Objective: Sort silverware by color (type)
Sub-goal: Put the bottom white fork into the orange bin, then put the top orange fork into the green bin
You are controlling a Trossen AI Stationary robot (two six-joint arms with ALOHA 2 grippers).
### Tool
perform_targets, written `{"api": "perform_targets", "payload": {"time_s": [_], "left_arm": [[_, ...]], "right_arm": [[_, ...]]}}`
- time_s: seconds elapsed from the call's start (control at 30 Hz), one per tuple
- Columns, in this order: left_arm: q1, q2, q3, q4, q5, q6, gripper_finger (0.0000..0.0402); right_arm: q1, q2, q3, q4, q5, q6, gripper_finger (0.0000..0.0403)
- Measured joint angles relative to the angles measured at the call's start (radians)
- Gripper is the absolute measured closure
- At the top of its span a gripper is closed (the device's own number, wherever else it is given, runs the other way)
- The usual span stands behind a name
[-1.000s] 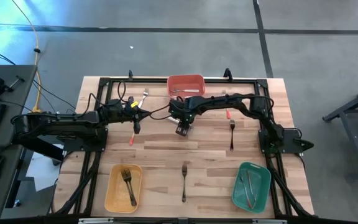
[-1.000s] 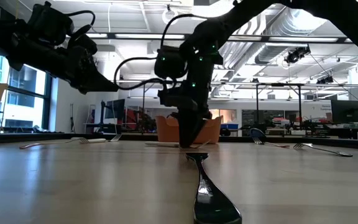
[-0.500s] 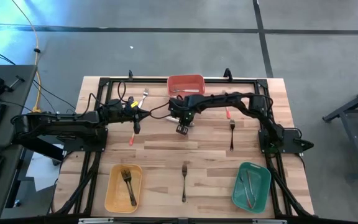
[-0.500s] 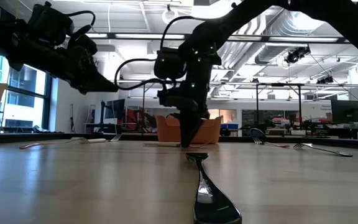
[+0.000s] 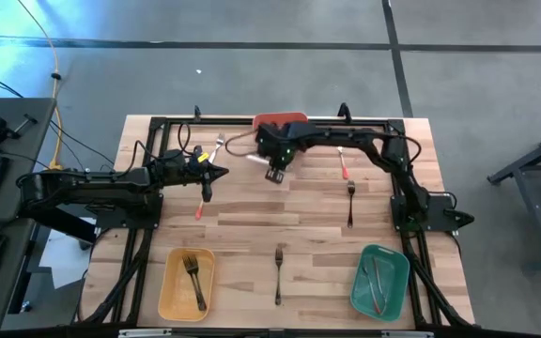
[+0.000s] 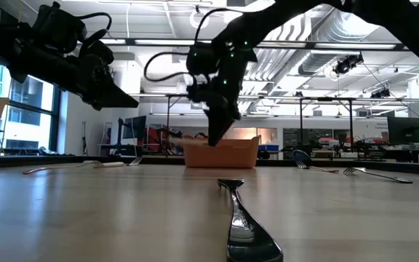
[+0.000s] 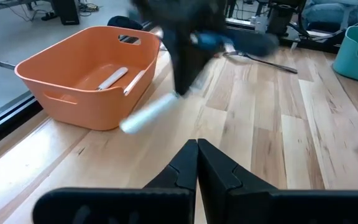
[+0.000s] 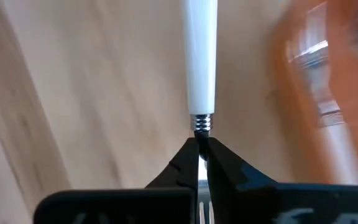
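My right gripper (image 5: pixel 274 173) hangs over the table just in front of the red bin (image 5: pixel 285 118), shut on a white-handled piece of silverware (image 5: pixel 255 160) whose handle (image 7: pixel 146 116) juts out toward the table's left. The bin (image 7: pixel 73 87) holds other white-handled pieces. My left gripper (image 5: pixel 210 173) hovers shut and empty at mid-left, above a red-handled piece (image 5: pixel 200 208) lying flat on the table. My right gripper pinches the piece's metal neck (image 8: pixel 202 126), just below the white handle, between its two fingers (image 8: pixel 182 163). The fingers come from above, pointing down, and lie across the piece. The piece is lifted clear of the table, its handle slanting outward.
A white-handled fork (image 5: pixel 218 145) lies at the far left. A red-handled piece (image 5: pixel 343 170) and a black fork (image 5: pixel 350 202) lie at right, another black fork (image 5: pixel 278 272) at near centre. A yellow bin (image 5: pixel 173 293) and a green bin (image 5: pixel 394 282) stand near the front.
My right gripper has shut on the white-handled piece on the table and carried it up and toward the far edge, closer to the red bin. The piece now hangs clear of the wood.
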Motion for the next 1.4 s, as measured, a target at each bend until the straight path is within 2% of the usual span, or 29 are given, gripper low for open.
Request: {"api": "perform_targets", "payload": {"time_s": [0.2, 0.33, 0.63, 0.83, 1.1, 1.2, 1.3, 1.4], "left_arm": [[0.0, 0.0, 0.0, 0.0, 0.0, 0.0, 0.0402], [0.0, 0.0, 0.0, 0.0, 0.0, 0.0, 0.0401], [0.0, 0.0, 0.0, 0.001, -0.006, -0.002, 0.0402], [0.0, 0.0, 0.0, 0.001, -0.017, -0.018, 0.0401], [0.0, 0.0, 0.0, 0.001, -0.02, -0.018, 0.0402], [0.0, 0.0, 0.0, 0.001, -0.021, -0.018, 0.0402], [0.0, 0.0, 0.0, -0.005, -0.021, -0.018, 0.0402], [0.0, 0.0, 0.0, -0.014, -0.021, -0.018, 0.0402]], "right_arm": [[-0.073, -0.004, 0.124, -0.049, 0.036, -0.108, 0.0402], [-0.141, -0.006, 0.156, -0.059, 0.07, -0.2, 0.0403], [-0.247, 0.012, 0.031, 0.014, 0.036, -0.35, 0.0403], [-0.265, 0.012, -0.017, 0.087, 0.033, -0.348, 0.04], [-0.25, 0.012, 0.035, 0.047, 0.044, -0.343, 0.0322], [-0.241, 0.01, 0.074, 0.025, 0.062, -0.351, 0.0308], [-0.231, -0.023, 0.075, 0.039, 0.055, -0.375, 0.0322], [-0.23, -0.077, 0.021, 0.136, -0.006, -0.365, 0.0368]]}}
